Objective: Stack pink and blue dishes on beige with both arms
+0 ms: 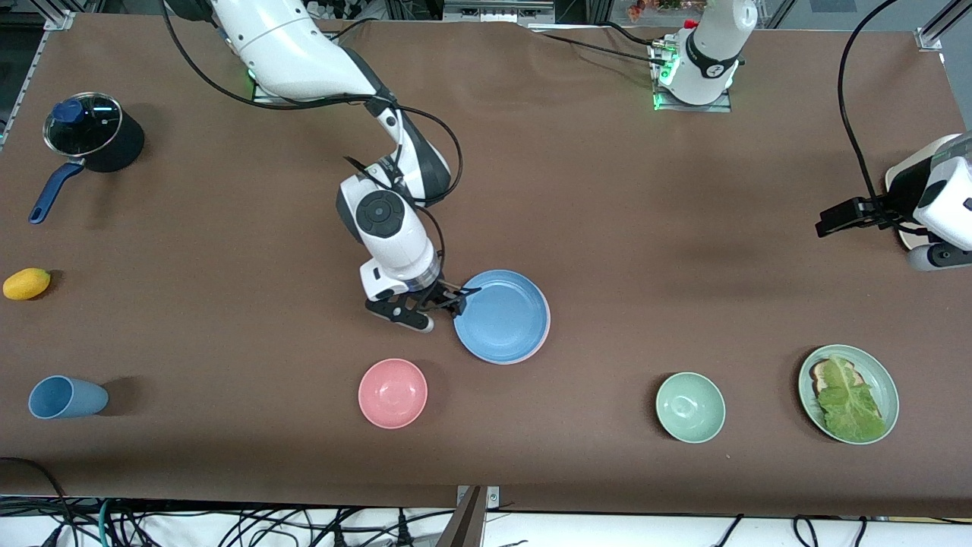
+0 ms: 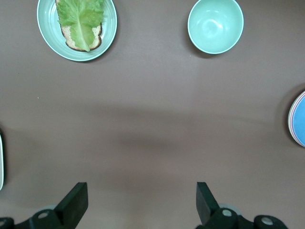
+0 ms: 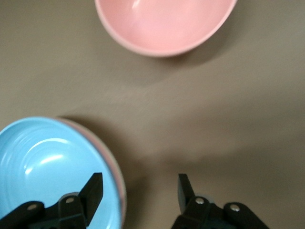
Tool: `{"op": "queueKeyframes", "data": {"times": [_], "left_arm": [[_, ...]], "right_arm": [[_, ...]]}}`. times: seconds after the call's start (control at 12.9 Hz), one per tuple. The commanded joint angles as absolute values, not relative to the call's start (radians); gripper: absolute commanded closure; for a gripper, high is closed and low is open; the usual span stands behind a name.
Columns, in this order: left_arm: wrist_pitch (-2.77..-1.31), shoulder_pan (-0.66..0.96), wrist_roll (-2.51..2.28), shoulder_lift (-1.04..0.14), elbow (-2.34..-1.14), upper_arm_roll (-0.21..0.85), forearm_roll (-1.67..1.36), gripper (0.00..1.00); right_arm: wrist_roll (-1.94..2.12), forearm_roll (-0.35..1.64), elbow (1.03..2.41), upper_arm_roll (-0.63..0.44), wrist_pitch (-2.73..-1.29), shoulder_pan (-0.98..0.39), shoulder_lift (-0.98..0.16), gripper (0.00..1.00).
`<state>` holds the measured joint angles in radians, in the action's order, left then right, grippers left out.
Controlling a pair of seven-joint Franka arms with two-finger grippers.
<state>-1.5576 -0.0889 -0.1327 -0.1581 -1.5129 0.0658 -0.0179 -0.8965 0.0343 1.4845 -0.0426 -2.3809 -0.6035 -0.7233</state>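
The sky blue plate (image 1: pixel 503 316) lies on the salmon pink plate (image 1: pixel 546 325) mid-table; only the pink plate's rim shows. My right gripper (image 1: pixel 437 304) is open at the stack's edge toward the right arm's end. In the right wrist view one finger (image 3: pixel 93 188) is over the blue plate (image 3: pixel 52 167), the other finger (image 3: pixel 185 188) over bare table, and the pink rim (image 3: pixel 122 183) lies between them. My left gripper (image 1: pixel 843 216) hangs open (image 2: pixel 140 200) over bare table at the left arm's end. The beige plate (image 1: pixel 896 178) is mostly hidden under the left arm.
A pink bowl (image 1: pixel 392 393) sits nearer the front camera than the stack. A green bowl (image 1: pixel 690 406) and a green plate with lettuce (image 1: pixel 848 393) stand toward the left arm's end. A blue cup (image 1: pixel 67 396), yellow fruit (image 1: pixel 26 283) and lidded pot (image 1: pixel 93 133) are at the right arm's end.
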Motion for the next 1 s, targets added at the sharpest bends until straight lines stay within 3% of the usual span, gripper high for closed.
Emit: {"op": "queueKeyframes", "data": {"times": [0.0, 0.08, 0.93], "left_arm": [[-1.569, -0.081, -0.13, -0.135, -1.537, 0.06, -0.028, 0.0], [-1.569, -0.081, -0.13, -0.135, -1.537, 0.06, -0.028, 0.0], [-1.569, -0.08, -0.13, -0.135, -1.537, 0.06, -0.028, 0.0]], "right_arm": [[-0.729, 0.021, 1.52, -0.107, -2.252, -0.597, -0.638, 0.11], [-0.659, 0.025, 1.552, -0.148, -2.229, -0.595, -0.608, 0.0], [-0.27, 0.063, 1.582, -0.379, -1.893, -0.595, -0.341, 0.0]]}}
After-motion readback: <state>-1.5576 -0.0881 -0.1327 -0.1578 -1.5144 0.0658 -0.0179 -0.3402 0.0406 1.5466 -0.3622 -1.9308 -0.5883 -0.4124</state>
